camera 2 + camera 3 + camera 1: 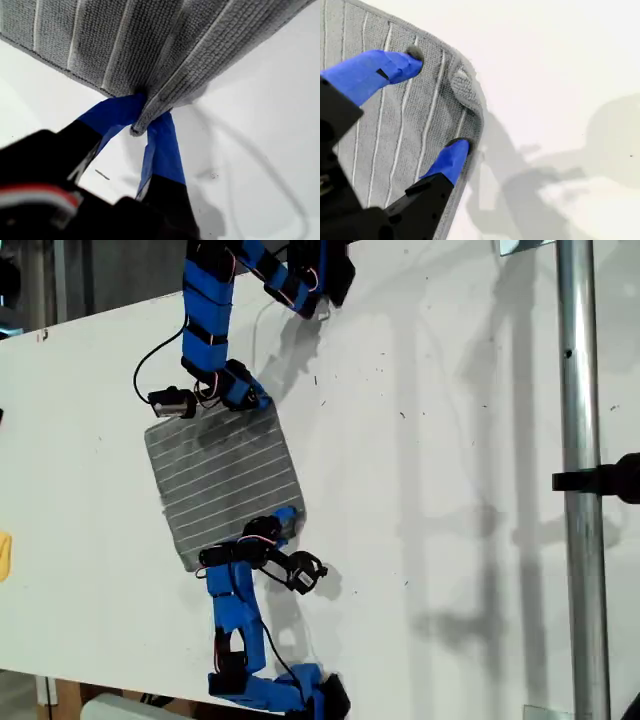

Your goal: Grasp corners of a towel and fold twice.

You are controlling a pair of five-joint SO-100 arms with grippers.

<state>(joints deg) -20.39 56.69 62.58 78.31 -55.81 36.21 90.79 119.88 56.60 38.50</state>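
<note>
The grey towel [225,480] with thin white stripes lies on the white table [420,440]. In the exterior view my first gripper [258,400] is at its upper right corner. The first wrist view shows this gripper [145,112] shut on that corner [142,120], with the towel [125,40] pulled up off the table there. My second gripper [287,520] is at the lower right corner in the exterior view. It stands open [435,102] over the towel [385,140], one fingertip [412,57] on the cloth and the other [457,150] at its edge, beside the rounded corner [462,85].
A metal pole [580,440] with a black clamp [610,480] runs down the exterior view's right. A small yellow object [4,555] sits at that view's left edge. Both blue arms reach in, one from the top and one from the bottom of the exterior view.
</note>
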